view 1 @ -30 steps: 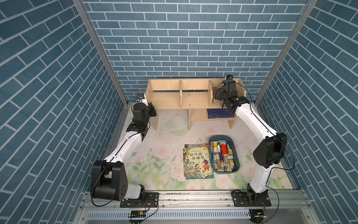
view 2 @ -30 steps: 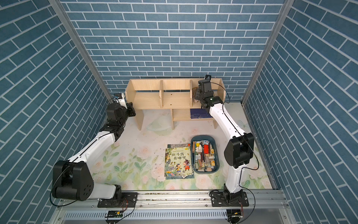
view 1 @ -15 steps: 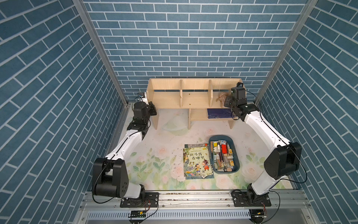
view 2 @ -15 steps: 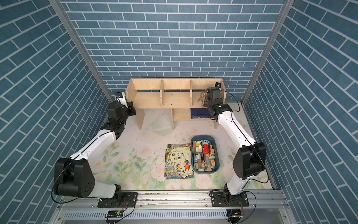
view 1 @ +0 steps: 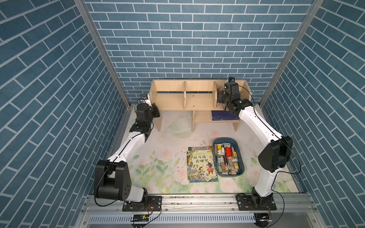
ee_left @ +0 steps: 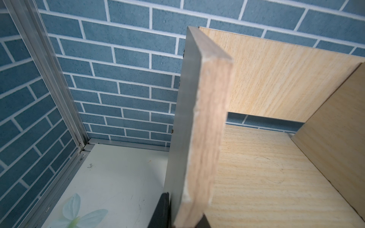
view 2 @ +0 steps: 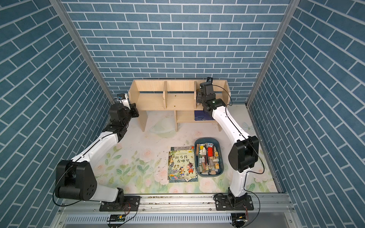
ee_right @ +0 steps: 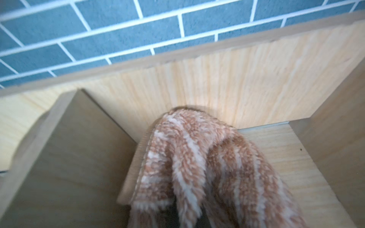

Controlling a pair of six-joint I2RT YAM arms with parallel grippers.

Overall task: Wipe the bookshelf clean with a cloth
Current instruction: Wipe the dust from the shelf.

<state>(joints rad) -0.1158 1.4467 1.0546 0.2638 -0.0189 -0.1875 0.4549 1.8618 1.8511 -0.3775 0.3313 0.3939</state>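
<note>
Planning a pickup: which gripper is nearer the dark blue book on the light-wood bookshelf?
Right. The right gripper is inside the bookshelf just above the dark blue book; the left gripper clamps its far end panel.

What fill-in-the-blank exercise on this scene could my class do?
The right claw holds a striped ____.
The left claw grips the ____'s end panel.
The picture book lies beside the blue ____.
A dark blue book lies on the ____ shelf.
Missing: cloth; bookshelf; tray; lower.
</note>
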